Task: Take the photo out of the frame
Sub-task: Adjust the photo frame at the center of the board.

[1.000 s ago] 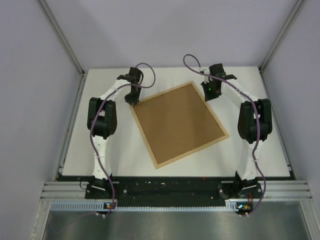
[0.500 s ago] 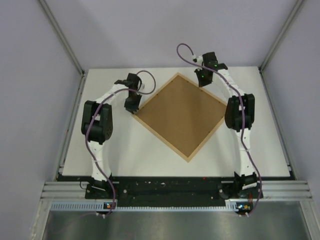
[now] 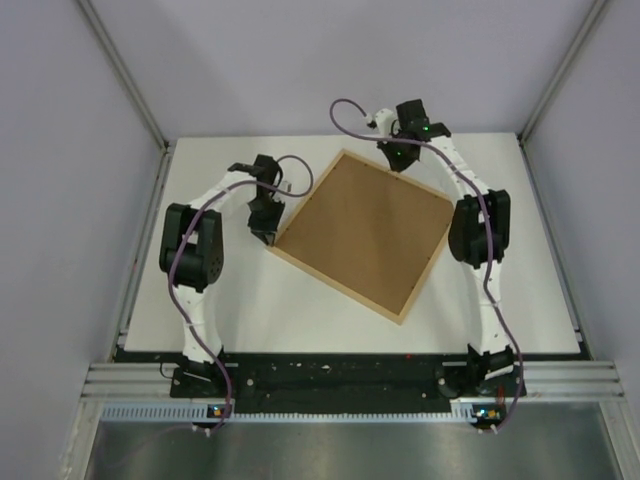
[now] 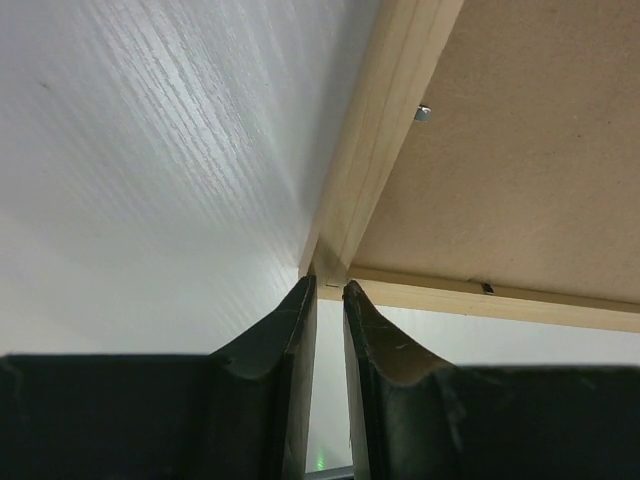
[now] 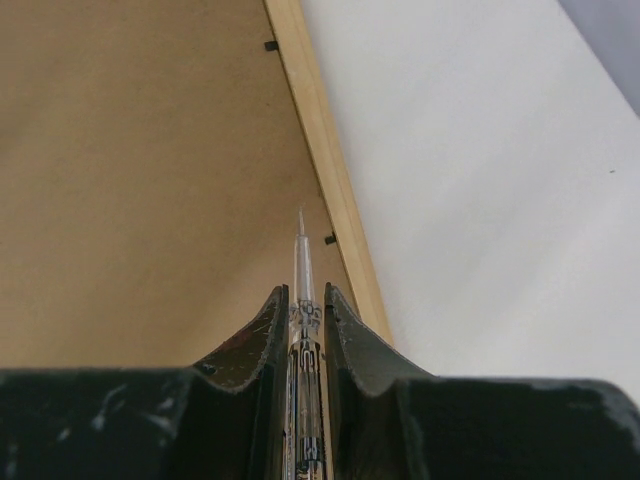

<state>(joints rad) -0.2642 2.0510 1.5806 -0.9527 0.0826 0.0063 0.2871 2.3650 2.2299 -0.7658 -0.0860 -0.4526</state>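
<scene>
The frame (image 3: 335, 284) lies face down on the white table, turned like a diamond, with its plain brown backing board (image 3: 365, 235) on top. The photo is hidden. My left gripper (image 3: 266, 232) is at the frame's left corner; in the left wrist view the tips (image 4: 329, 283) are slightly open at that corner of the frame (image 4: 385, 130). My right gripper (image 3: 398, 160) hovers over the middle of the far right side, shut on a thin clear pointed tool (image 5: 301, 260) that points at the backing board (image 5: 140, 180) just inside the frame's border (image 5: 325, 160).
Small dark holding tabs (image 5: 330, 239) and a metal one (image 4: 423, 113) sit along the inner edge of the frame. Grey walls enclose the white table (image 3: 520, 290) at the back and sides. Purple cables loop above both wrists.
The frame has turned on the table, and its left corner has slid toward the front with my left gripper. My right gripper has moved left and further back.
</scene>
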